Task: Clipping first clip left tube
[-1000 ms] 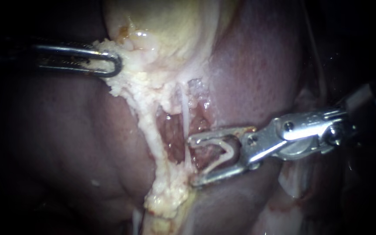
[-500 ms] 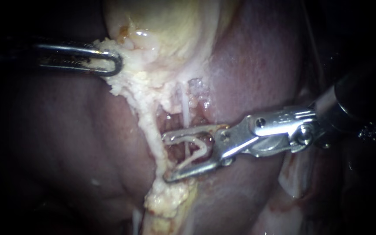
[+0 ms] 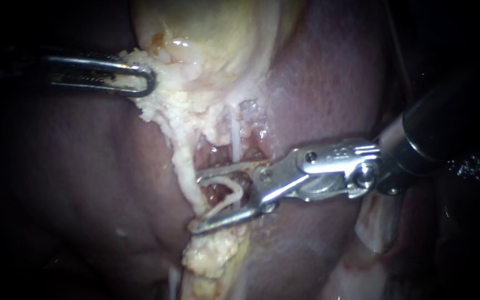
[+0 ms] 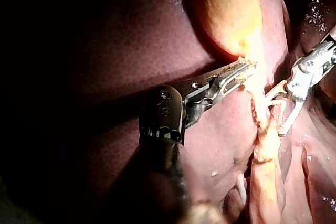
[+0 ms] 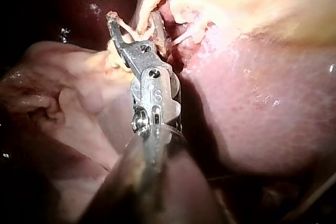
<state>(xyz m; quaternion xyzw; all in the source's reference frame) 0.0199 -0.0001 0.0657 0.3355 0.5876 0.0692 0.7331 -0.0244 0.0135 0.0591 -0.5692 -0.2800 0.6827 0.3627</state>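
Left instrument (image 3: 148, 80) claw is clamped on the gallbladder (image 3: 212, 28) fringe, tensioning it to expose the left tube (image 3: 183, 164). Right instrument (image 3: 196, 203) claw gapes wide and carries 1 clip (image 3: 234, 191), tips straddling that tube.

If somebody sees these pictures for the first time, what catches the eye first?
The right instrument's end effector, at the centre of the endoscope view, carries a white clip across a thin pale tube. At upper left, the left instrument's end effector grips pale fatty tissue under the yellowish gallbladder.
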